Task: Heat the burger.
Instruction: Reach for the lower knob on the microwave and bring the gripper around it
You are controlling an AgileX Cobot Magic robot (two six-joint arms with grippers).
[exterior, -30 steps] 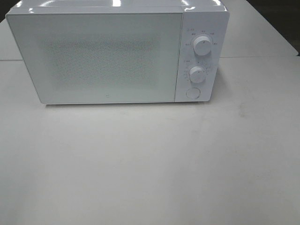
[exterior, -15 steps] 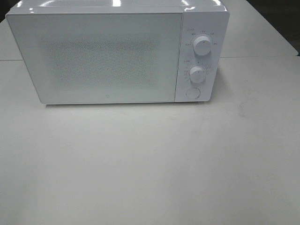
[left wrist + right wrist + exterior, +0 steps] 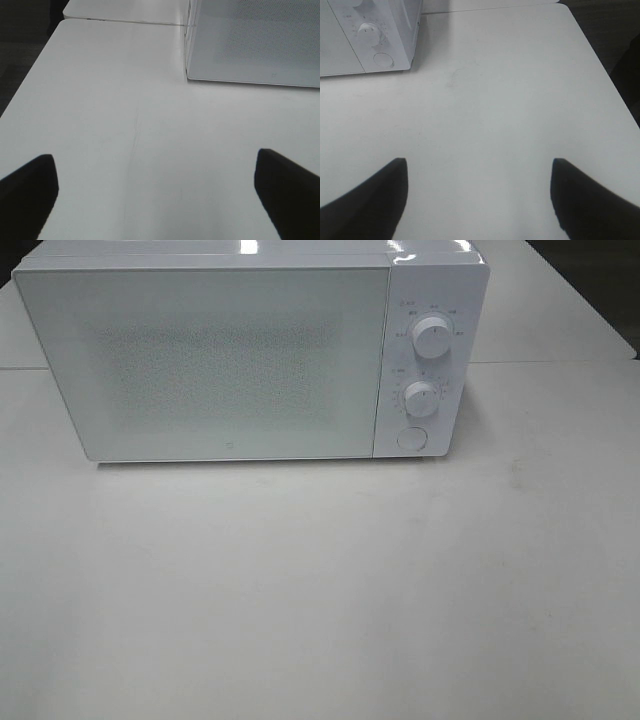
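Although the task turns on the burger, none of the three views shows it: it is not on the bench point(image 3: 320, 600), it is in neither pair of jaws, and the microwave point(image 3: 255, 352) stands with its door point(image 3: 205, 365) shut and frosted, so whether it already sits inside cannot be told. Which way it lies from the jaws, and how its axis runs, is therefore unknown. The only usable relation is to the oven itself, which stands at the far side of the bench with its long side running across and its front facing both arms. The control strip is at the right end of that front, carrying the upper knob point(image 3: 431, 337), the lower knob point(image 3: 421, 398) and the round button point(image 3: 410, 438) beneath them. The right wrist view takes in the lower knob and the button, ahead and off to one side, so the right arm looks the nearer to the controls. The left wrist view catches only a lower corner of the door, at the end away from the controls. The left jaws are spread wide above the bench, holding nothing and touching nothing. The right jaws are likewise spread, a shade less wide by the look of it, and also empty. My reading is that any next move belongs to the right arm, at the button or a knob
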